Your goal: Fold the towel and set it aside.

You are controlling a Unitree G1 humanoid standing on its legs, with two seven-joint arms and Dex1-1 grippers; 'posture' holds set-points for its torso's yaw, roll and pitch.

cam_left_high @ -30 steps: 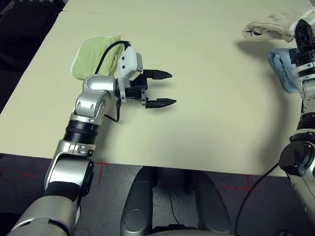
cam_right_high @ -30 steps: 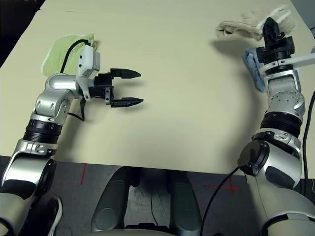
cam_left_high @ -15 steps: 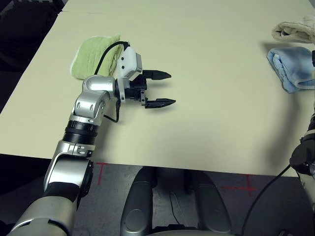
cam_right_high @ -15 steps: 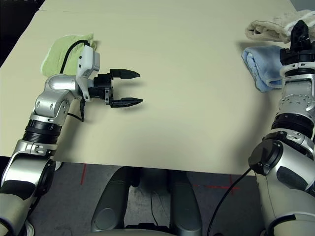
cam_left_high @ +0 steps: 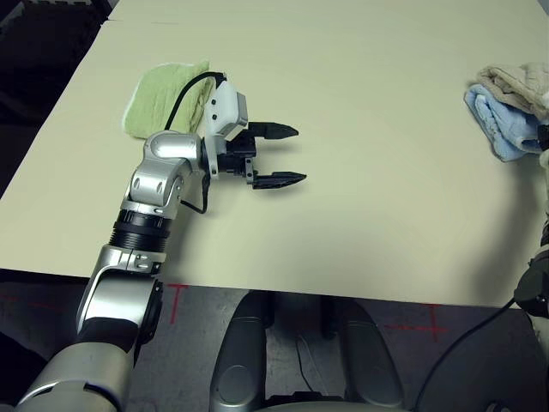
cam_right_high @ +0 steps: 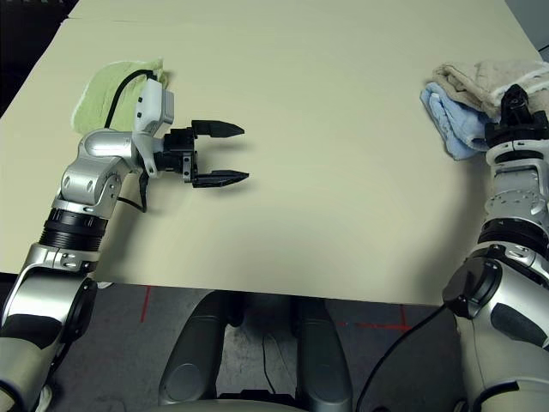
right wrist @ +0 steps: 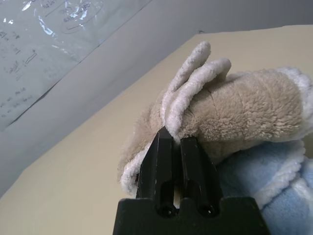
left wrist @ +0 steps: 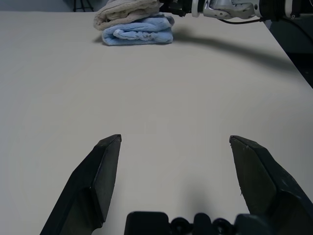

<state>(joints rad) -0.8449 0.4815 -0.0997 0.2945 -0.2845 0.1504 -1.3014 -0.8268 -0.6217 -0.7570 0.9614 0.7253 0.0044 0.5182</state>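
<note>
Pale cream and broad, the bench (cam_left_high: pixel 360 94) carries three towels and little else. At its right edge the towel (cam_right_high: pixel 489 79), beige and bundled into a folded lump, lies on top of the light blue towel (cam_right_high: pixel 446 116), so it looks already folded and is being set aside onto that stack. The right pincer (right wrist: pixel 177 147) has its two black fingers pressed together on the beige towel's white-edged fold, pinching the cloth; to my eye it holds on only to steady the bundle until it sits squarely, and letting go is what remains. The left pincer (cam_left_high: pixel 276 155) hangs spread wide over bare bench near the middle, holding nothing and well apart from the stack, seemingly parked out of the way. A light green towel (cam_left_high: pixel 167 96) lies folded behind the left arm, near the bench's left side; nothing stands between the right pincer and a clean withdrawal.
</note>
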